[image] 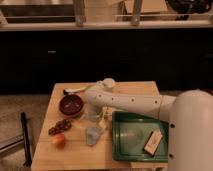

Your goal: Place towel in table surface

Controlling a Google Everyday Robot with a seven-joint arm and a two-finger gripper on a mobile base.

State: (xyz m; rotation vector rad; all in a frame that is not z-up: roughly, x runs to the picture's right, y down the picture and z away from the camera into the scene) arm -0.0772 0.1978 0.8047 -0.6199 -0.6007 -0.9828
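A pale light-blue towel [93,134] is bunched up on the wooden table [80,155], just left of the green tray. My gripper [95,118] sits at the end of the white arm [130,102], which reaches in from the right. The gripper is directly above and behind the towel, close over its top edge. I cannot tell whether it still touches the towel.
A dark red bowl [71,105] stands to the gripper's left, with a spoon-like object [74,91] behind it. Grapes [60,126] and an orange [59,141] lie front left. A green tray [131,135] holding a tan block [152,142] is on the right. A black bar [25,137] stands off the table's left edge.
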